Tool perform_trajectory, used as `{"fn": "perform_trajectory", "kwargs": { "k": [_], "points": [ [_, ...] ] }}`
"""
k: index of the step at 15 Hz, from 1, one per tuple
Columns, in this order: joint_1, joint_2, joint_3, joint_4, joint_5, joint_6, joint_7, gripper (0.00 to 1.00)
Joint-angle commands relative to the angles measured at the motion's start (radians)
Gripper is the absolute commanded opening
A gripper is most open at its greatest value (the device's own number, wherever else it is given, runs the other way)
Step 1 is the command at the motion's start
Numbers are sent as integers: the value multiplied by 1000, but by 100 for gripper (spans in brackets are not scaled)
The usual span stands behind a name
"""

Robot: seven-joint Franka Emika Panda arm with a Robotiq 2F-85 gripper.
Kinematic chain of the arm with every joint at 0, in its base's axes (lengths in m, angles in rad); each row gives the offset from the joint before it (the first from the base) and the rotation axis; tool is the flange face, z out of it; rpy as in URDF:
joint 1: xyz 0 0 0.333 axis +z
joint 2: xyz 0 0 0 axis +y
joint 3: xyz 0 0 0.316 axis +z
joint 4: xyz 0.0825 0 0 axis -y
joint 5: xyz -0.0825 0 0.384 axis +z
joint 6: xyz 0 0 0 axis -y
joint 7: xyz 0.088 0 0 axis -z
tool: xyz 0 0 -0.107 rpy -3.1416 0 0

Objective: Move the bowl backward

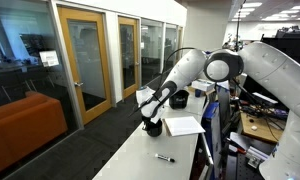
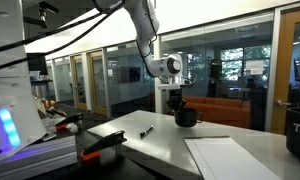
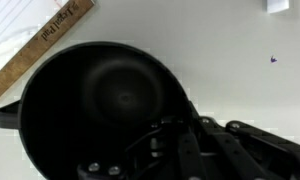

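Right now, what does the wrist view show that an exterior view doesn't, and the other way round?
Only the wrist view looks down into the bowl and shows the print on the paper pad's brown binding beside it. Only an exterior view shows the whole marker, the arm and an orange couch behind glass. Both show the bowl, the pincer right at it, the white table and some paper.
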Motion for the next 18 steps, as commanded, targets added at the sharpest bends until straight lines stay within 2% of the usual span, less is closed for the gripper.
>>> {"fn": "perform_trajectory", "kwargs": {
  "k": [1,18],
  "points": [
    [5,21,-5,37,6,-31,12,1],
    [4,60,-3,71,10,-27,15,1]
  ]
}}
